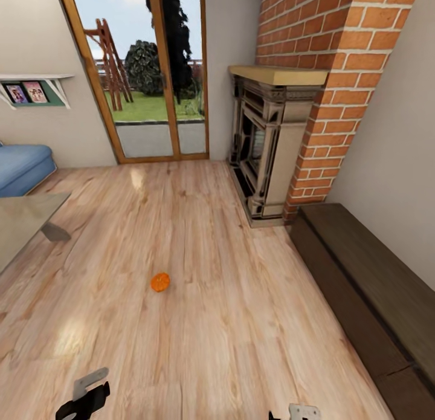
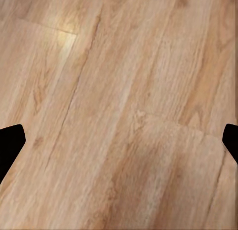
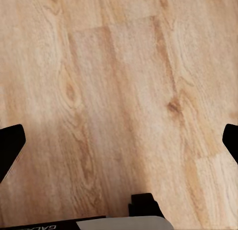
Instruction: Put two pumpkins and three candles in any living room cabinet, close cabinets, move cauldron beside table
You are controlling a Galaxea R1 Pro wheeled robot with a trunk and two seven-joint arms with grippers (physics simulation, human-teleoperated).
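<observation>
One pumpkin (image 1: 160,281) lies alone on the floor (image 1: 211,323).
Cabinet (image 1: 368,287) at 3 o'clock, cropped; both pincers (image 2: 119,141) (image 3: 119,141) spread wide, empty.

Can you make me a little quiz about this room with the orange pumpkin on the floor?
1. True or false: the pumpkin sits on top of the cabinet.
2. What stands between the glass door and the cabinet: A) fireplace, B) fridge, C) bed?
3. Fill in: both grippers, left gripper and right gripper, hang over the wooden ____.

Key: 1 false, it lies on the floor. 2 A. 3 floor.
</observation>
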